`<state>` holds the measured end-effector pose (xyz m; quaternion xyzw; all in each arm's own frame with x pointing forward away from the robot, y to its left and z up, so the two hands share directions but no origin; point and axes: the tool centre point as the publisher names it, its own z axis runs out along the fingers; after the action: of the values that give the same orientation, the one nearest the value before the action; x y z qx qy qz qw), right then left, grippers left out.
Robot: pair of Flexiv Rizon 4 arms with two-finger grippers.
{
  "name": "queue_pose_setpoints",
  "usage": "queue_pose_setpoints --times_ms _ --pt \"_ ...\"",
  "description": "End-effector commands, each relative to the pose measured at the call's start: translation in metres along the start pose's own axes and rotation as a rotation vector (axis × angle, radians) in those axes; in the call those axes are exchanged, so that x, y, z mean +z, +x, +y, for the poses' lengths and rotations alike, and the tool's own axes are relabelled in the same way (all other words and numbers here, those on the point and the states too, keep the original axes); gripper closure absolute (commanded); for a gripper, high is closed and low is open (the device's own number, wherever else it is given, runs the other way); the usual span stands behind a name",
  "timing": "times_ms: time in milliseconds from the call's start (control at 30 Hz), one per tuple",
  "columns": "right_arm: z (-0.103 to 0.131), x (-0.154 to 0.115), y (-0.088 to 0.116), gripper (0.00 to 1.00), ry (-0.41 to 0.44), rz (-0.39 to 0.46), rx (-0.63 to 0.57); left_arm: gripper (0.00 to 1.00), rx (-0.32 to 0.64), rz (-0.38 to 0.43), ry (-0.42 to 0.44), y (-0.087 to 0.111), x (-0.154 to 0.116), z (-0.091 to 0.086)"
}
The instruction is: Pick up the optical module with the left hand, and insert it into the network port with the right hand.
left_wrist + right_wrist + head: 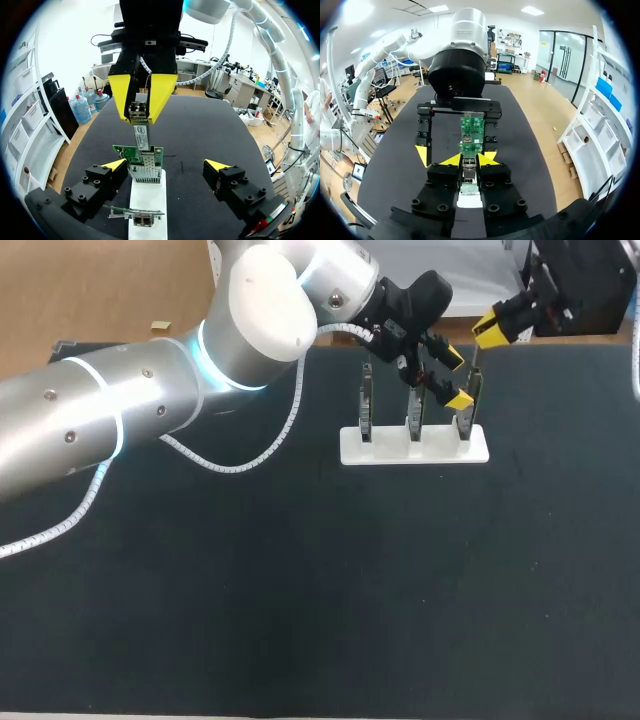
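One step seems left: right jaws pinch the optical module just above the network port, left jaws open and empty; next, push straight down.

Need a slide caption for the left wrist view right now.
The right gripper holds the module just over the card on the stand; left gripper open either side of the card.

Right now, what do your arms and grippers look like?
Left arm: silver round links, glowing light rings at joints, white spiral-wrapped cable alongside. Left gripper and right gripper: black bolted fingers, bright yellow wedge tips.
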<state>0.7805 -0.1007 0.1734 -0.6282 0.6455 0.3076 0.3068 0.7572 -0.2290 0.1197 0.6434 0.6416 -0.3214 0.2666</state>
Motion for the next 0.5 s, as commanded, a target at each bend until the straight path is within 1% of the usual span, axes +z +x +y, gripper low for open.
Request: queue_pose_setpoints --times_ms 33,500 --pt "0.0017 -0.0001 -0.0005 1.00 0.006 0.000 -0.001 0.00 -0.002 0.006 0.003 -0.0014 0.0003 0.0019" --pt "0.0022 0.0030 0.0054 1.00 -0.001 0.007 0.014 0.00 -0.002 0.006 0.003 -0.0014 0.0003 0.0019"
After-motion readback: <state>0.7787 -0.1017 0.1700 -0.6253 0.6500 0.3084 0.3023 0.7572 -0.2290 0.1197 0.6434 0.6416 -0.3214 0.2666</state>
